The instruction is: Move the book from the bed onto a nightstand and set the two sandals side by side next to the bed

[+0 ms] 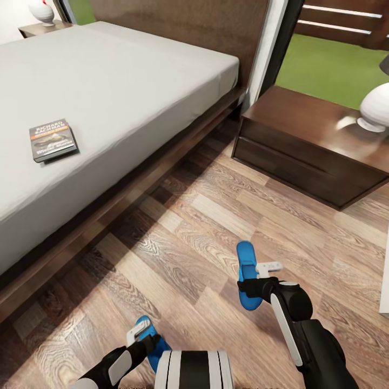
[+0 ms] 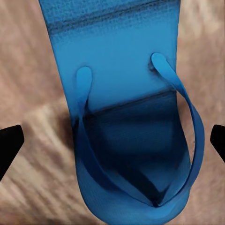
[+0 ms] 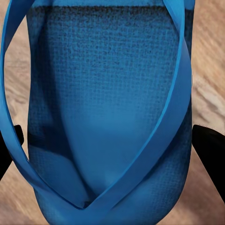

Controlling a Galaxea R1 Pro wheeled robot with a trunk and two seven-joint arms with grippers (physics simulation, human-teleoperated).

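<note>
Two bright blue sandals lie on the wood floor beside the bed (image 1: 124, 81). My left gripper (image 1: 141, 332) is open and straddles the near sandal (image 1: 154, 343); in the left wrist view its fingertips (image 2: 9, 147) stand clear of the sandal (image 2: 126, 117) on both sides. My right gripper (image 1: 256, 276) is over the other sandal (image 1: 246, 259). In the right wrist view its fingers (image 3: 208, 154) touch both edges of that sandal (image 3: 103, 103), so it is shut on it. The book (image 1: 53, 140) lies flat on the mattress near the bed's side edge.
A dark nightstand (image 1: 302, 135) stands right of the bed and carries a white lamp (image 1: 375, 108). A second nightstand (image 1: 40, 28) with a white lamp is beyond the bed's far side. The window behind shows a green lawn (image 1: 324, 65).
</note>
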